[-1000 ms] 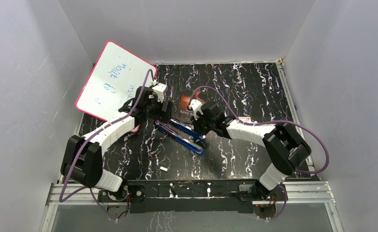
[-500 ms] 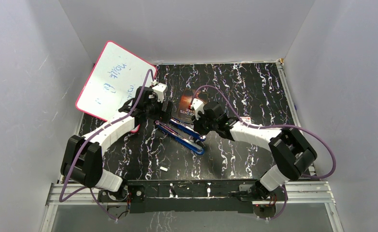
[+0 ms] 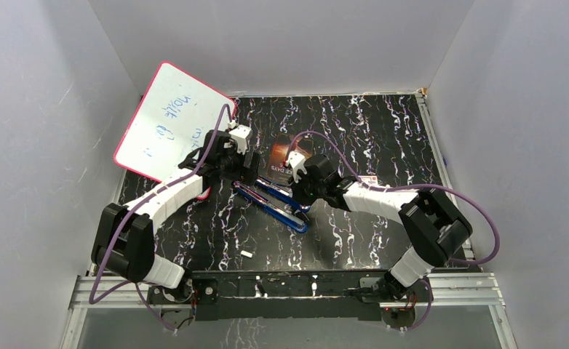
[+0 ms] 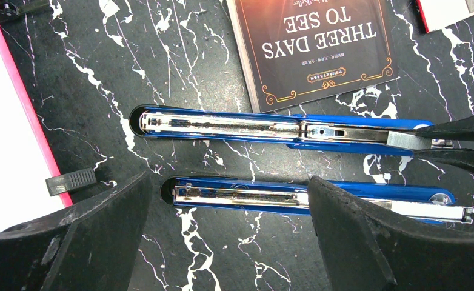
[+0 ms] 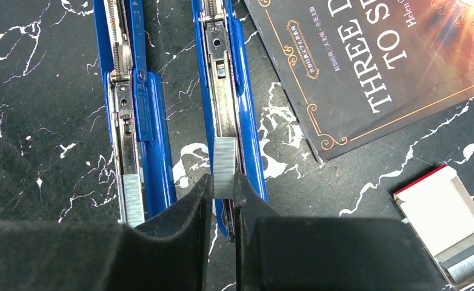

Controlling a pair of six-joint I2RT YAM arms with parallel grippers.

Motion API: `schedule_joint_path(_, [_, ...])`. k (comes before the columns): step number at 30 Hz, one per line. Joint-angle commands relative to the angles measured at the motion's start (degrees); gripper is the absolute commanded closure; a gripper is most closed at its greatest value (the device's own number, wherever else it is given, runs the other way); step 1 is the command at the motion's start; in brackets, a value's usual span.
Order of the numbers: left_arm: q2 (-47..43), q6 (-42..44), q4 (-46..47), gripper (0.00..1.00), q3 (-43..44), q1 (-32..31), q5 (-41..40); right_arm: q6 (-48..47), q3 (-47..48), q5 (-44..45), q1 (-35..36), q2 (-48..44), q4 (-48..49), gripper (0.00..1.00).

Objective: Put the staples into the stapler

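From above: finds the left gripper [image 3: 244, 177] spread wide and empty over one end of two blue staplers, which each lie opened flat on the black marbled table [image 3: 383, 131]; finds the right gripper [image 3: 297, 195] nearly closed just beside it, at the farther stapler; cannot tell from here what it pinches; places a whiteboard [image 3: 169, 120] behind the left gripper, a book [image 3: 281, 154] beyond and between both grippers, a small red-and-white box [image 3: 369, 178] beside the right arm.

Left wrist: shows both fingers [image 4: 71, 242] far apart, nothing clasped; has the nearer stapler running between them and behind the right-hand one; cannot tell whether touched; ahead and to the right, sees the staples [image 4: 407, 140], a short grey strip nipped between the right gripper's dark fingertips [image 4: 459, 130].

Right wrist: shows the fingertips [image 5: 189, 203] closed on the strip's near end; strip straight ahead, over the metal channel of the right-hand stapler; cannot tell whether seated; other stapler just left of the fingers; book ahead to the right; box off to the right, well apart.
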Motion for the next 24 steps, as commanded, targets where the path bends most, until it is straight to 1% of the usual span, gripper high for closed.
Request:
schedule_joint_path(1, [-1.74, 0.58, -0.38, 0.02, 0.26, -0.38, -0.3, 0.64, 2.32, 0.76, -0.09, 0.96, -1.14, 1.0])
schedule_joint_path(6, [-1.8, 0.58, -0.38, 0.02, 0.26, -0.38, -0.29, 0.72, 2.56, 0.37, -0.11, 0.79, -1.47, 1.0])
schedule_joint_path(14, [-1.73, 0.58, -0.29, 0.02, 0.26, -0.39, -0.32, 0.9, 0.64, -0.08, -0.09, -3.0, 2.39, 1.0])
schedule_joint_path(24, [-1.55, 0.62, -0.21, 0.02, 0.26, -0.38, -0.32, 0.56, 1.37, 0.35, -0.11, -1.01, 0.72, 1.0])
